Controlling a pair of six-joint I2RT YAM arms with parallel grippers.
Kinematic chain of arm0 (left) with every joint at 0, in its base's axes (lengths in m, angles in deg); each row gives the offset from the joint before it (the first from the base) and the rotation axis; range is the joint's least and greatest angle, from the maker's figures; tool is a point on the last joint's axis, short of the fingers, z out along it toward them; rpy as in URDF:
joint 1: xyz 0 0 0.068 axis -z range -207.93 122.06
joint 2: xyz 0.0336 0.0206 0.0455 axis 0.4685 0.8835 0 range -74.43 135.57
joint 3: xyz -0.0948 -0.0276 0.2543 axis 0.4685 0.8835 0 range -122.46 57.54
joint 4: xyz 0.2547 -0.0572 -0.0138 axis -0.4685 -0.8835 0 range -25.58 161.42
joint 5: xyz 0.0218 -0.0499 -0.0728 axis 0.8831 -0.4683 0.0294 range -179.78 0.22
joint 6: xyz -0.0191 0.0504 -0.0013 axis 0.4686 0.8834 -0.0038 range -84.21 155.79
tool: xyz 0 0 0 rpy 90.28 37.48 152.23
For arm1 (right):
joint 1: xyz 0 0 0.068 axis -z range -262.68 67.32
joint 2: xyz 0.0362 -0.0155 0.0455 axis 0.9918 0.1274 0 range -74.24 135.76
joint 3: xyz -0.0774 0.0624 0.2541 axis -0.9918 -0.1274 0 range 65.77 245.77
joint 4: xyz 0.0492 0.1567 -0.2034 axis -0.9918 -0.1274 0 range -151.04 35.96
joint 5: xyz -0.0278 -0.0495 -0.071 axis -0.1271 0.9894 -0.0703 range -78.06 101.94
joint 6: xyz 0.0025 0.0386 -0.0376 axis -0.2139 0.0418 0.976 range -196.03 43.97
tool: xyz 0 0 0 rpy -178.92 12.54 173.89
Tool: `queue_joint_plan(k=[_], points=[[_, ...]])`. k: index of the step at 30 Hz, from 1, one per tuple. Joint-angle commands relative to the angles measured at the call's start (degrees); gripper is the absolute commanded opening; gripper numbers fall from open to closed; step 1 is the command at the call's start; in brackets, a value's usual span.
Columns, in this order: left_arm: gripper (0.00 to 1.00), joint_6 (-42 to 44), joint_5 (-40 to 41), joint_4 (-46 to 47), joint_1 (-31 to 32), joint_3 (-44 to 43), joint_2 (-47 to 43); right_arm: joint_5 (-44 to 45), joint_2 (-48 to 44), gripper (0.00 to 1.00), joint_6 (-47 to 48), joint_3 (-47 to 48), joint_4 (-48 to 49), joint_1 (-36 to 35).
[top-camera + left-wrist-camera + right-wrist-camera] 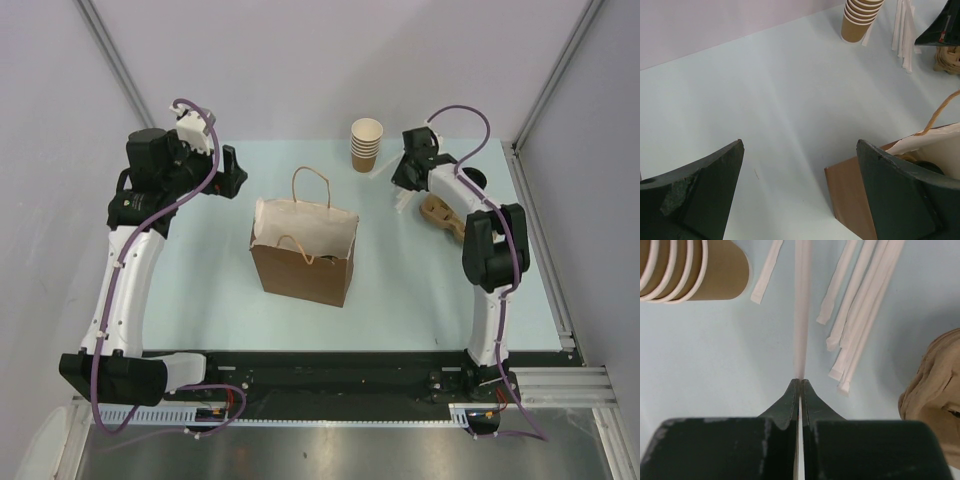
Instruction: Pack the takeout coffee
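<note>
Of the takeout coffee only a dark rounded lid edge (929, 167) shows, inside the open brown paper bag (303, 270) at the table's middle. White paper lines the bag. My left gripper (240, 172) hovers to the bag's left. Its jaws (800, 143) stand wide open over bare table, with the bag's corner (852, 195) by the right finger. At the back right, my right gripper (402, 188) is shut on a thin white wrapped straw (801, 315). The straw runs forward from the closed fingertips (800, 381).
A stack of lidless tan paper cups (367, 145) stands at the back, left of the right gripper. Several more wrapped straws (855, 315) lie beside the held one. A brown pulp cup tray (441, 216) sits just right of them. The bag's back handle stands upright.
</note>
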Motion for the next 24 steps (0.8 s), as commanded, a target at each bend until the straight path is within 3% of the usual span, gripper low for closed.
queue_joint_plan(k=[1, 13, 19, 24], points=[[0.99, 0.99, -1.70, 1.58, -0.50, -0.96, -1.24, -0.95, -6.58, 0.00, 3.43, 0.41, 3.93, 0.19], [0.99, -1.02, -4.33, 3.69, -0.50, -3.24, -0.37, -7.46, -19.75, 0.00, 10.20, -4.96, 10.08, 0.72], [1.00, -3.58, -8.63, 5.53, -0.50, -10.17, 2.10, -12.29, -26.53, 0.00, 14.94, -6.45, 15.36, 0.19], [0.99, -6.12, -14.78, 5.63, -0.50, -20.89, 7.36, -16.59, -32.60, 0.00, 20.47, -6.45, 18.35, -1.82]])
